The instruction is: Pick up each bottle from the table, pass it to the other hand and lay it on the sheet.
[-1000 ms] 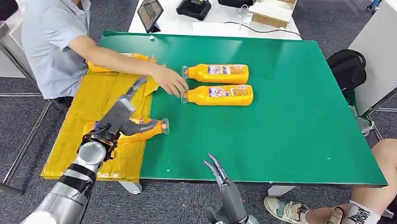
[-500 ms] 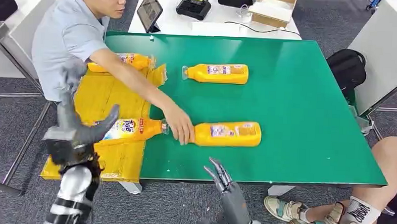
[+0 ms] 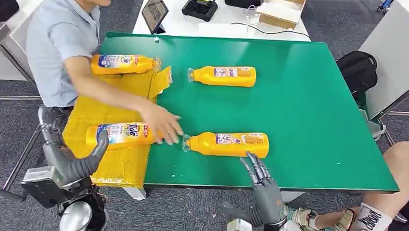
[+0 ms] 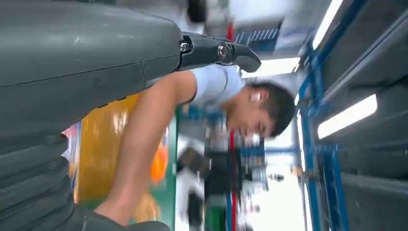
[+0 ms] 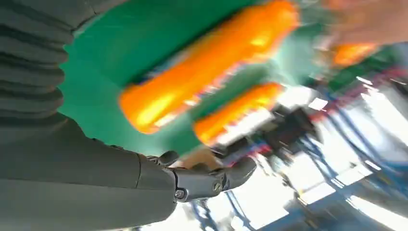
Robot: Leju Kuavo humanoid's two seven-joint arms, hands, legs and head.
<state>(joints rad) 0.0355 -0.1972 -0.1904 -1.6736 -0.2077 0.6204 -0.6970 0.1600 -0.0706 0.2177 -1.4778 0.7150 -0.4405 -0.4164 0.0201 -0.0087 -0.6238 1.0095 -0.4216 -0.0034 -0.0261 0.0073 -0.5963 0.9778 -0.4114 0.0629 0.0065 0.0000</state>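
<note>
Two orange bottles lie on the green table [image 3: 307, 99]: one near the front [image 3: 227, 143], one farther back [image 3: 223, 75]. Two more lie on the yellow sheet [image 3: 114, 96]: one at its near part [image 3: 121, 133], one at its far edge [image 3: 122, 64]. A person's hand [image 3: 163, 126] rests between the near sheet bottle and the front table bottle. My right hand [image 3: 261, 188] hangs open over the table's front edge, close to the front bottle [image 5: 207, 62]. My left hand [image 3: 67, 159] is open, high at the sheet's left front corner, holding nothing.
The person sits at the table's left side, their arm [image 3: 104, 87] reaching over the sheet. Another person's leg and shoes [image 3: 343, 225] are at the front right. A white table behind holds a tablet [image 3: 155, 10], a controller [image 3: 199, 7] and a box [image 3: 280, 8]. A black bag [image 3: 358, 70] sits to the right.
My left hand rose back away from the bottle on the sheet. The person slid a bottle to the front of the table. My right hand moved toward it.
</note>
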